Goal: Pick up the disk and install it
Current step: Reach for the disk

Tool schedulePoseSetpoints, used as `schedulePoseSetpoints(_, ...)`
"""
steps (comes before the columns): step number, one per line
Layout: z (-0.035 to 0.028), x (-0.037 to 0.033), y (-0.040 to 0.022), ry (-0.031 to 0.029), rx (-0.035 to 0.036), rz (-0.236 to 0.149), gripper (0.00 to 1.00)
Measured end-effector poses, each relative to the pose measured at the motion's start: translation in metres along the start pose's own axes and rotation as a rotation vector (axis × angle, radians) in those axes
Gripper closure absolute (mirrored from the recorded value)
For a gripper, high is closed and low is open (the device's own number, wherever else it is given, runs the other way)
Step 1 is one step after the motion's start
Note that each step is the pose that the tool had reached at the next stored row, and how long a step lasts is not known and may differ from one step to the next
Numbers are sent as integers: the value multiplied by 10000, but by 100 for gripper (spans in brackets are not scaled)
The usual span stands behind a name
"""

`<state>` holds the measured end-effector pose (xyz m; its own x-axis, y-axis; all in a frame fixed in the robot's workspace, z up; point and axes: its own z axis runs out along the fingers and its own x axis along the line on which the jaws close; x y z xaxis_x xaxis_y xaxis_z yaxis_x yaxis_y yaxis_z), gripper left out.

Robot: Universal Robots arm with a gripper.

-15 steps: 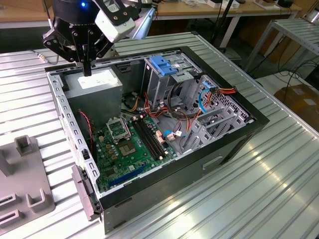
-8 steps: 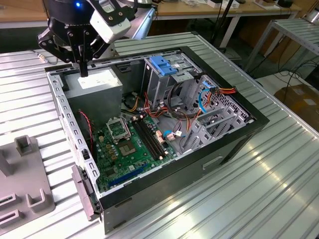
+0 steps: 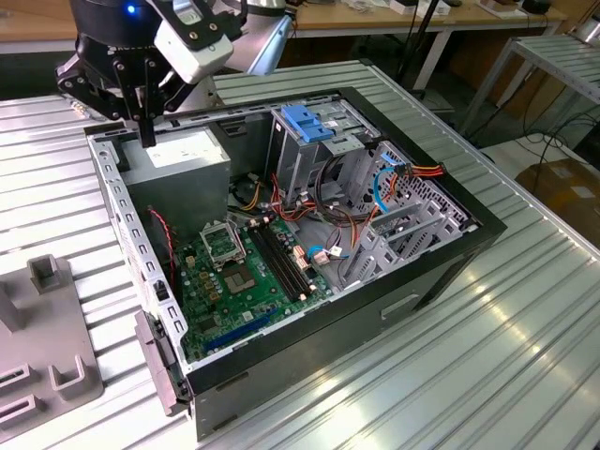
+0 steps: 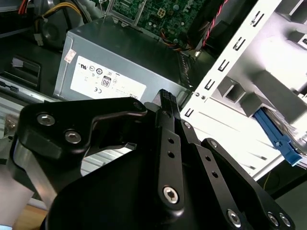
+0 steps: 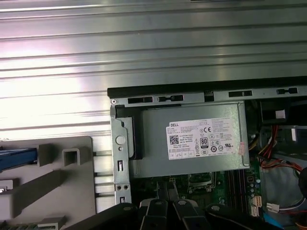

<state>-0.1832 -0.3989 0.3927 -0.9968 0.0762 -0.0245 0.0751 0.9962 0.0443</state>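
We see the claw (image 3: 148, 138) hanging over the open case (image 3: 375, 323), just above the power supply (image 3: 183, 159) in the corner at the exterior view's upper left. Its two black fingers (image 4: 165, 124) are pressed together with nothing between them. In both wrist views the tips point down at the labelled top of the power supply (image 5: 192, 143), and we cannot tell whether they touch it.

The disk (image 5: 17, 159) is outside the case. In the first wrist view its blue rail lies on the grey fixture (image 5: 53, 187), which sits on the ribbed counter (image 3: 469, 375) beside the case wall nearest the power supply. In the second wrist view we make out a blue rail with grey metal above it (image 4: 277, 136) beyond that same wall. The disk is well apart from the claw.

Inside the case lie the green motherboard (image 3: 244, 272) and a blue bracket (image 3: 305, 122) atop the drive cage.
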Motion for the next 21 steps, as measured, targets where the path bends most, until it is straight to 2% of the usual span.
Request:
schedulePoseSetpoints(3, -1, 54, -4, -1, -1, 0, 90)
schedulePoseSetpoints(9, -2, 59, -4, 0, 0, 0, 90)
schedulePoseSetpoints(10, -2, 59, -5, 20, 2, 1, 90)
schedulePoseSetpoints(11, -1, 59, -5, 76, 6, 3, 90)
schedulePoseSetpoints(13, -1, 59, -4, 372, 27, 15, 90)
schedulePoseSetpoints(14, -1, 59, -4, 552, 42, 23, 90)
schedulePoseSetpoints(15, -2, 71, -5, 627, 47, 28, 90)
schedulePoseSetpoints(17, -3, 117, -8, 651, 49, 28, 90)
schedulePoseSetpoints(21, -7, 258, -18, 675, 52, 28, 90)
